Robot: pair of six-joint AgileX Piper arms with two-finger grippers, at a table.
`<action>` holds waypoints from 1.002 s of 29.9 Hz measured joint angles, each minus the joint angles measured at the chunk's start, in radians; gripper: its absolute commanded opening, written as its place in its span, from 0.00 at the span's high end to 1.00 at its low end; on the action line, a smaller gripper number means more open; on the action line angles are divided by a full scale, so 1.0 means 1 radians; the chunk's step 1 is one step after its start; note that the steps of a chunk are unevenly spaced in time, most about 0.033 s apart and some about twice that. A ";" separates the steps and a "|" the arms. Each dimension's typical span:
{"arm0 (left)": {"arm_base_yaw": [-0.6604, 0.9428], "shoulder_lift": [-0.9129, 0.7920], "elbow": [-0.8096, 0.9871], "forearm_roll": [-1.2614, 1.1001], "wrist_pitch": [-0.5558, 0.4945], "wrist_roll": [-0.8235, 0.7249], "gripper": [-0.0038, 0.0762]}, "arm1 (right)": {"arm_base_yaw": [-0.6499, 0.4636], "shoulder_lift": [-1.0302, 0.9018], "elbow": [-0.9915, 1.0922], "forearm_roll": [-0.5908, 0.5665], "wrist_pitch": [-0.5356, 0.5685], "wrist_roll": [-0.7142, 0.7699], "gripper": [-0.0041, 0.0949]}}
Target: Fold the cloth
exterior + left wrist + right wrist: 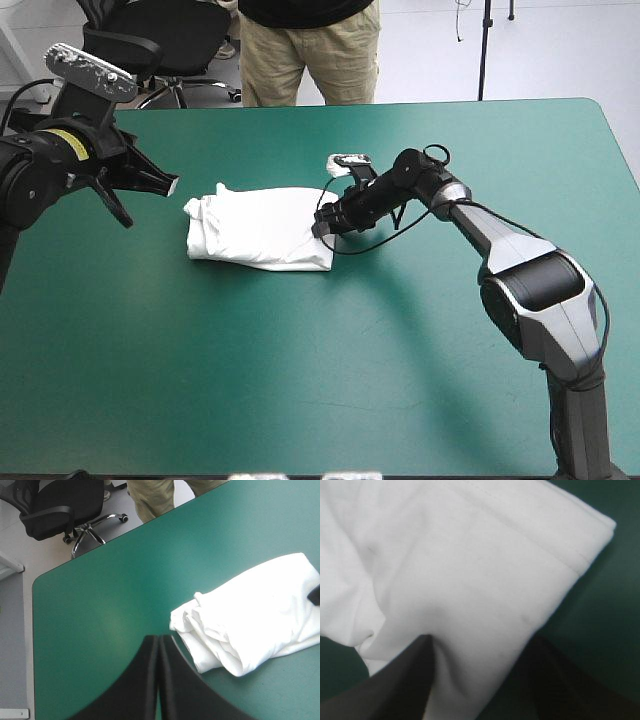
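Note:
The white T-shirt (260, 228) lies as a folded bundle on the teal-green cover, left of the table's middle. My right gripper (322, 228) is low at the bundle's right edge. In the right wrist view its black fingers (420, 670) stand apart, open (482, 640), with the T-shirt's (470, 570) hemmed edge lying between them. My left gripper (172, 185) hangs raised just left of the bundle, apart from it. In the left wrist view the left gripper (159, 639) is shut into one pointed arch, with the T-shirt (250, 615) ahead and to one side.
Teal-green cover (350, 350) stretches from the bundle to the table's front edge and to its right edge. The table's far left corner (37, 582) shows in the left wrist view, beyond the left gripper.

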 measured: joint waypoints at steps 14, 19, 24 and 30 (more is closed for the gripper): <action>0.000 0.000 0.000 0.000 0.000 0.000 0.97 | -0.037 -0.089 0.003 -0.155 0.106 -0.043 0.96; 0.000 0.000 0.000 -0.023 0.000 0.000 0.97 | -0.143 -0.206 0.020 -0.358 0.209 0.034 0.96; 0.000 0.000 0.000 -0.045 0.000 0.001 0.97 | -0.329 -0.348 0.158 -0.513 0.247 0.116 0.96; 0.000 0.000 0.000 -0.046 0.000 0.001 0.97 | -0.598 -0.516 0.412 -0.629 0.180 0.184 0.96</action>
